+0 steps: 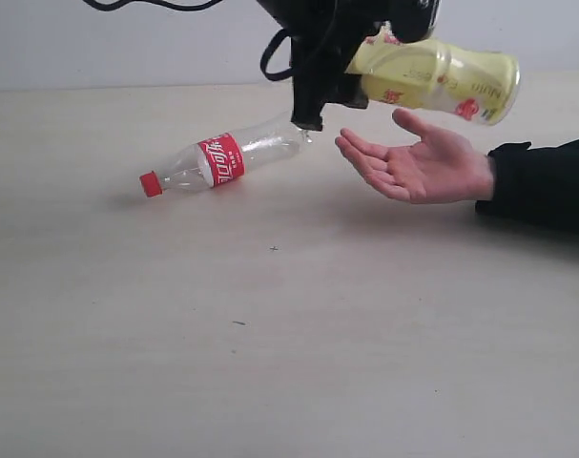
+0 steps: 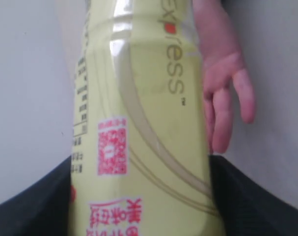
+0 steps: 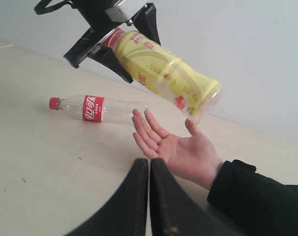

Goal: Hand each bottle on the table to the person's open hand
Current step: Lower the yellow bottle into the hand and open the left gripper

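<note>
A yellow bottle (image 1: 442, 78) hangs tilted in the air, its base out over the person's open hand (image 1: 418, 162), and my left gripper (image 1: 339, 69) is shut on its cap end. The left wrist view is filled by this yellow bottle (image 2: 144, 123), with the hand (image 2: 227, 83) behind it and dark fingers (image 2: 257, 196) on either side. A clear bottle with a red cap and red label (image 1: 222, 160) lies on its side on the table (image 1: 270, 334), left of the hand. My right gripper (image 3: 149, 164) is shut and empty, high over the table.
The person's black sleeve (image 1: 542, 181) rests on the table at the right edge. A pale wall (image 1: 127, 48) runs behind the table's far edge. Black cables (image 1: 279, 52) hang from the left arm.
</note>
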Controlling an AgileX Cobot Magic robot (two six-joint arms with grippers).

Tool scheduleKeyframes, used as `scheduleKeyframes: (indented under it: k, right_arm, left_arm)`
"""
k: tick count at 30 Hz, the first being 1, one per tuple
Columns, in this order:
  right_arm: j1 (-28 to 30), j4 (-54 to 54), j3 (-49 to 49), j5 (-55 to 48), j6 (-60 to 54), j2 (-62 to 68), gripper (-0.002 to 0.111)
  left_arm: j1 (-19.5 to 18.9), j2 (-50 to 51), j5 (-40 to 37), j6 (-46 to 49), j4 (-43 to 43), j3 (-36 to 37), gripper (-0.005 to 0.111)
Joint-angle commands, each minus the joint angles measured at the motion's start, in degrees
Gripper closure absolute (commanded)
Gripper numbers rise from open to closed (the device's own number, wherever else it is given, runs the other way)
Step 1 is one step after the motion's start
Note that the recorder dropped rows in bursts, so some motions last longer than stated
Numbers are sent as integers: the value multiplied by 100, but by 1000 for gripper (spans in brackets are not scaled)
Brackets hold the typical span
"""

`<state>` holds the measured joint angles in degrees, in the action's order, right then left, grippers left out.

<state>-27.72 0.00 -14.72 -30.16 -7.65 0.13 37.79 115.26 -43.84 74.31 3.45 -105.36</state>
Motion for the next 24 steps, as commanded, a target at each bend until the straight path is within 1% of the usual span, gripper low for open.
scheduleKeyframes:
  k: [1,3,10,15,18,21,24]
  right_arm:
    - [-22,0,33,80,18,-13,106]
    - [-22,0,33,80,18,-13,106]
    - [-22,0,33,80,30,-13,106]
    - [-22,0,33,80,17,-13,106]
    - [-22,0,33,80,17,-13,106]
    - [-22,0,33,80,17,-13,106]
    - [-22,0,33,80,17,-13,106]
  left_arm:
    - [-67,-68,-449,1475,-22,-79,107]
    - [-67,-55,-627,2115,-286,-79,107]
    - [-55,113,-640,3245,-242,-79,107]
    - [-55,345,-616,3940,227,-79,107]
    - [-55,452,-459,4399,586,-79,107]
    - [-55,528,-181,4581,772,-111,107]
    - [-55,742,-302,4581,814,-435,107]
